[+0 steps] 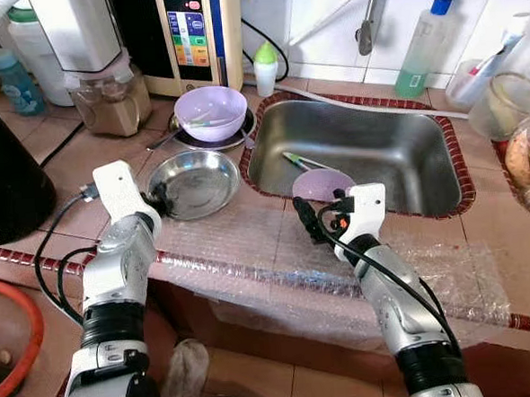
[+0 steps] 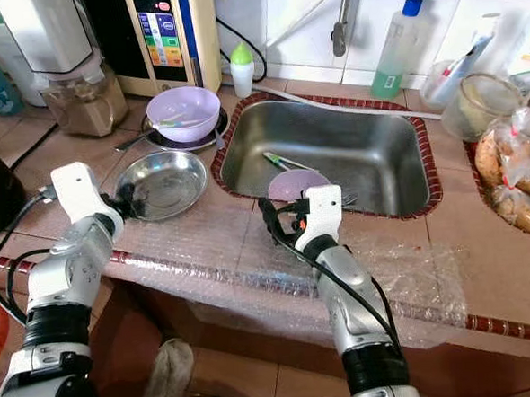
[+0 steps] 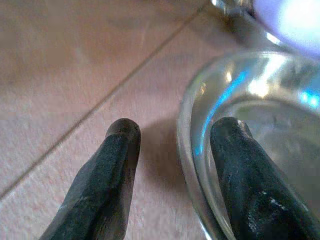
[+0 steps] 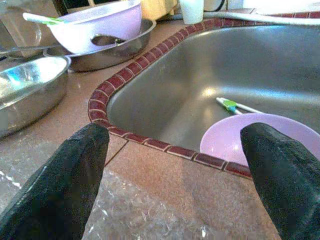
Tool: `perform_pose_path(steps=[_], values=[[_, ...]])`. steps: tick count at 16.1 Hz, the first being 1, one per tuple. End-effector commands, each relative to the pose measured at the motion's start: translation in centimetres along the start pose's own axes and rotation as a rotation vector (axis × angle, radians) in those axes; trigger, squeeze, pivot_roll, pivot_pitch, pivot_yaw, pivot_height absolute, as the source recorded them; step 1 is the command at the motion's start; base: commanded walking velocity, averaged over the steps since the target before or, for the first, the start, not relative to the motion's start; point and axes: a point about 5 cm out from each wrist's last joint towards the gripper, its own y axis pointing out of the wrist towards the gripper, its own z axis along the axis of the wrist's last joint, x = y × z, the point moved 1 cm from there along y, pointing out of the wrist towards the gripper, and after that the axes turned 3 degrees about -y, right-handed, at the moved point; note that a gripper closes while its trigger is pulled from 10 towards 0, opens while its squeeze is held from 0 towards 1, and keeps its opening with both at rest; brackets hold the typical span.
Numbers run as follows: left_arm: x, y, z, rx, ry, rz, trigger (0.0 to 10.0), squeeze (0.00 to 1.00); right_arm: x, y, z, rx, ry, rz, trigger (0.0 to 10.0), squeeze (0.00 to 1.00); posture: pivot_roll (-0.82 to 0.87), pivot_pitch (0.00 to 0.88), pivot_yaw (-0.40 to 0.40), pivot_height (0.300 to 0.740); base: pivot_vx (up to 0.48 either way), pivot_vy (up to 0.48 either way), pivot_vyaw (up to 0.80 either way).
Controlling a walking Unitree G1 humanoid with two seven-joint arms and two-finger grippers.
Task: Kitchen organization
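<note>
Both silver arms reach up over the counter's front edge. The left gripper is bent inward at the near rim of the steel pan, its fingers parted and straddling that rim, one finger over the tile, the other inside the pan; I cannot tell whether they press on it. The right gripper is spread wide and holds nothing, poised over the bubble wrap at the front edge of the sink. A lilac bowl lies inside the sink, near its front wall.
</note>
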Motion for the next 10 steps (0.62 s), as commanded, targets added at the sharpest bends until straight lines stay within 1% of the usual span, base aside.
perform_pose_path(steps=[1, 2, 3, 6, 8, 9, 10], values=[[-0.22, -0.15, -0.17, -0.018, 0.007, -0.006, 7.1, 0.00, -0.03, 0.22, 0.13, -0.001, -0.002, -0.001, 10.0, 0.00, -0.01, 0.000, 0.030, 0.740, 0.000, 0.000, 0.00], [-0.20, -0.19, -0.37, -0.035, 0.008, -0.018, 5.5, 0.00, -0.07, 0.26, 0.13, -0.002, -0.004, 0.000, 10.0, 0.00, -0.01, 0.000, 0.030, 0.740, 0.000, 0.000, 0.00], [0.02, -0.22, -0.55, -0.055, 0.003, -0.049, 0.0, 0.00, 0.03, 0.37, 0.13, -0.004, -0.007, -0.001, 10.0, 0.00, -0.01, 0.000, 0.029, 0.740, 0.000, 0.000, 0.00], [0.22, -0.23, -0.87, -0.080, -0.001, -0.067, 0.0, 0.00, 0.05, 0.42, 0.07, -0.005, -0.011, -0.003, 10.0, 0.00, -0.01, 0.000, 0.031, 0.740, 0.000, 0.000, 0.00], [0.42, -0.24, -1.03, -0.100, -0.051, -0.080, 0.0, 0.00, -0.03, 0.38, -0.12, -0.009, -0.013, -0.003, 10.0, 0.00, -0.01, 0.000, 0.033, 0.740, 0.000, 0.000, 0.00], [0.41, -0.22, -1.07, -0.107, -0.064, -0.079, 0.0, 0.00, -0.03, 0.37, -0.20, -0.011, -0.012, -0.003, 10.0, 0.00, -0.01, 0.000, 0.031, 0.740, 0.000, 0.000, 0.00], [0.34, -0.19, -0.95, -0.103, -0.056, -0.078, 0.0, 0.00, -0.05, 0.41, -0.20, -0.012, -0.012, -0.003, 10.0, 0.00, -0.01, 0.000, 0.031, 0.740, 0.000, 0.000, 0.00]])
